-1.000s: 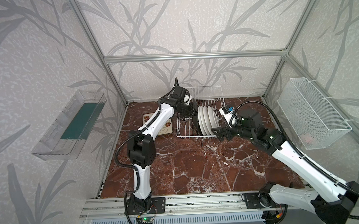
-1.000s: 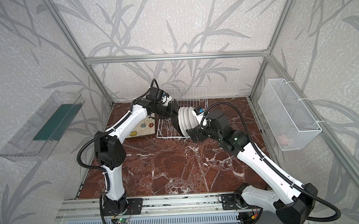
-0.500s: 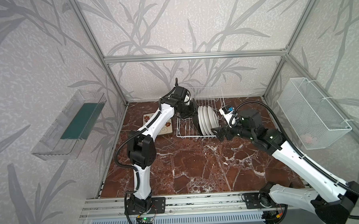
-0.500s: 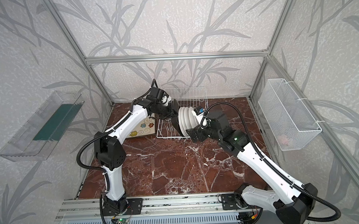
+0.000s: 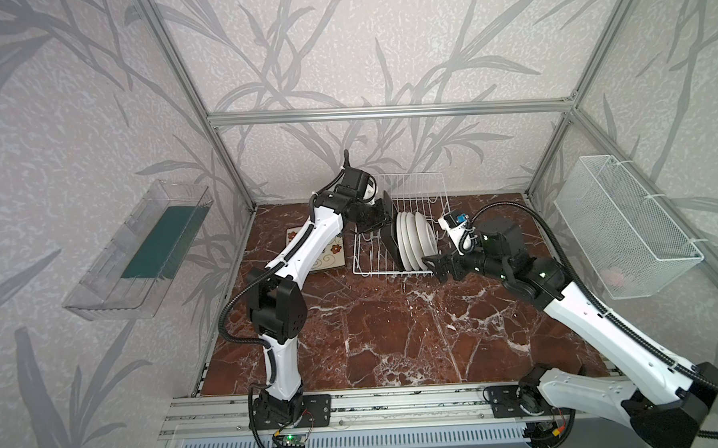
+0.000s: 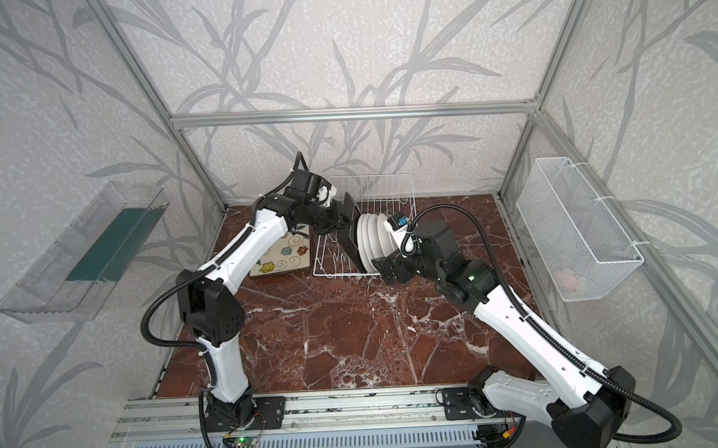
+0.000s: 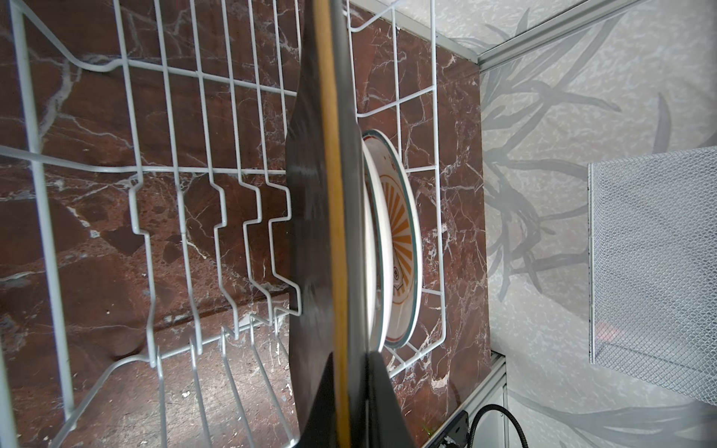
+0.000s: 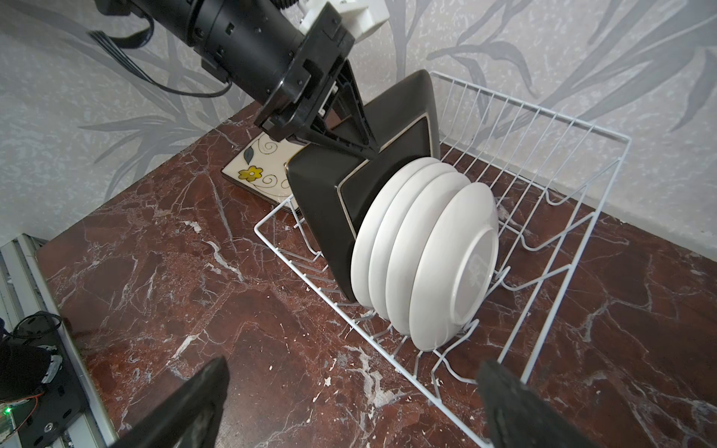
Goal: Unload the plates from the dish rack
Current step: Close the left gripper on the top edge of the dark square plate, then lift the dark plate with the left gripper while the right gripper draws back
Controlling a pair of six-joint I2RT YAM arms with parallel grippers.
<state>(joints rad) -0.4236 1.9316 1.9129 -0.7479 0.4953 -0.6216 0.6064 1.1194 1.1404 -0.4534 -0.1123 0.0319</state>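
Plates [image 8: 426, 252], white backs in right wrist view, sunburst [image 7: 401, 232] in left

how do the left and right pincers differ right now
The left pincer is shut on the edge of a black-backed square plate; the right pincer is wide open and holds nothing. The left one is over the dish rack, at the plate; the right one sits at the rack's near corner, touching no plate. Both point toward the rack.
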